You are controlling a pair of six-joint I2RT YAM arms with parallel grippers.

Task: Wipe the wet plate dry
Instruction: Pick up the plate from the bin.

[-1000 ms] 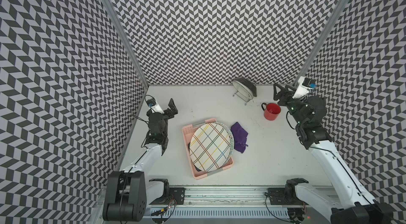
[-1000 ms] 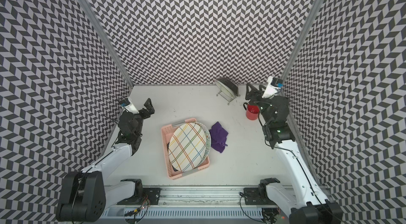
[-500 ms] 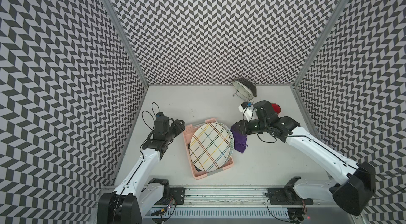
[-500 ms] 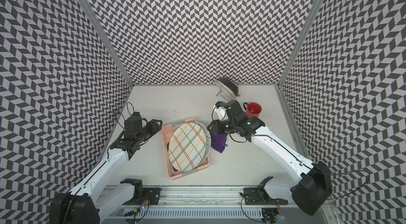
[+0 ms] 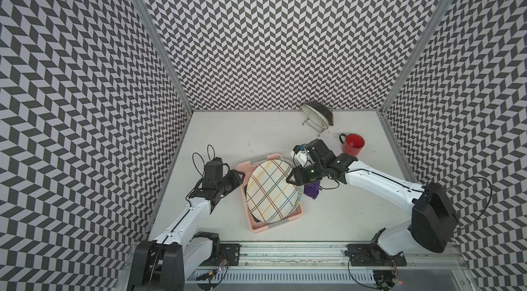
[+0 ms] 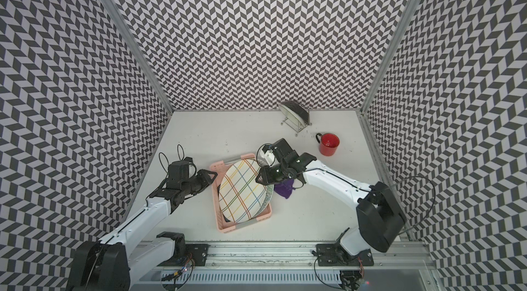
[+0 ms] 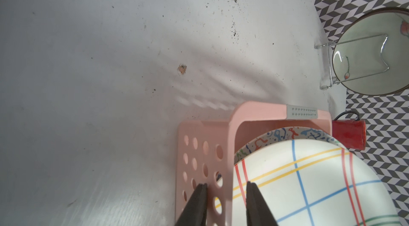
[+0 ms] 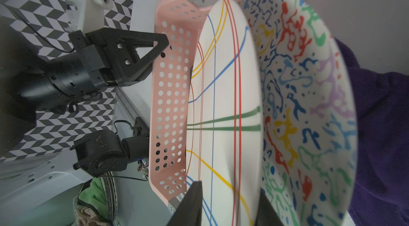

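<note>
A white plate with coloured plaid lines (image 5: 271, 189) (image 6: 242, 189) leans in a pink perforated basket (image 5: 258, 228) (image 6: 225, 228), in front of a speckled plate (image 8: 298, 103). A purple cloth (image 5: 312, 191) (image 8: 380, 125) lies just right of the basket. My right gripper (image 5: 291, 182) (image 8: 230, 188) is at the plaid plate's (image 8: 223, 92) right rim, part open around it, one finger on its face and one behind. My left gripper (image 5: 241, 179) (image 7: 226, 188) straddles the basket's left wall (image 7: 199, 138). Its outer finger is against the wall. A small gap shows at the inner finger.
A red mug (image 5: 353, 144) (image 6: 328, 144) stands at the back right. Another plate leans in a wire stand (image 5: 316, 112) (image 7: 371, 52) by the back wall. Patterned walls close in on three sides, and a rail runs along the front.
Both arms have swung in from the sides to the basket. The right gripper passed over the cloth to the plate's rim. Both sets of jaws have narrowed.
</note>
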